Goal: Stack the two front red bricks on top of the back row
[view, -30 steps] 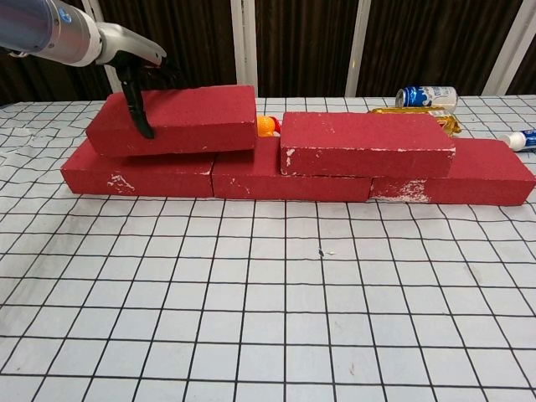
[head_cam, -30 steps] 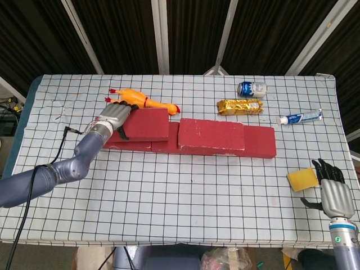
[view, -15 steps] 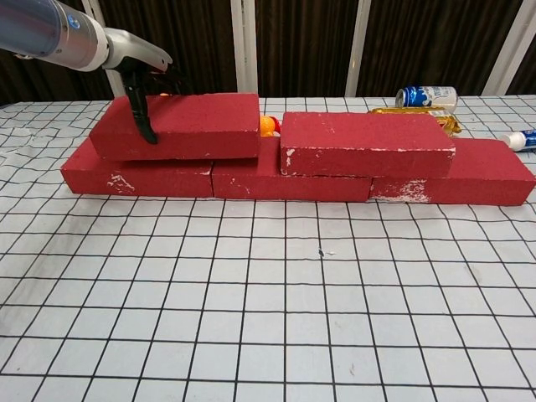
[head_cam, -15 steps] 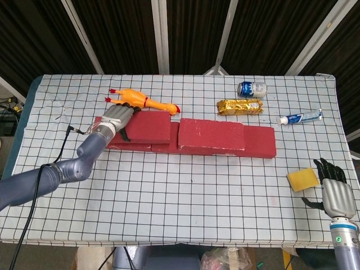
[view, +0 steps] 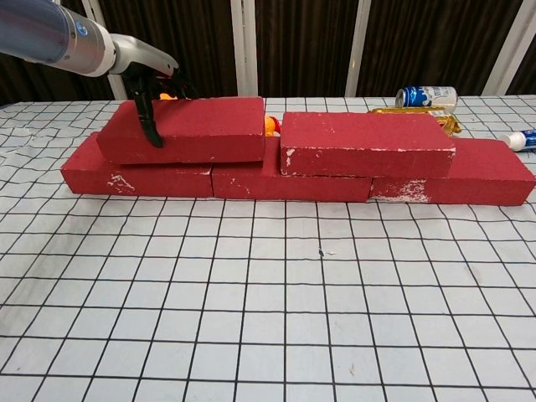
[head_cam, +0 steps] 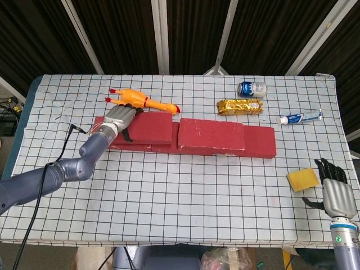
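Note:
A back row of red bricks runs across the table. Two more red bricks lie on top of it: the left one and the right one. My left hand grips the left end of the left top brick, thumb down its front face and fingers over the back. That brick sits flat on the row, close to the right top brick. My right hand hovers at the table's front right corner, fingers apart and holding nothing.
A yellow rubber chicken lies just behind the left brick. A can, a gold packet and a toothpaste tube lie at the back right. A yellow sponge sits beside my right hand.
My left hand has slid the left top brick to the right and settled it level on the back row, narrowing the gap to the right top brick. The right hand stayed put.

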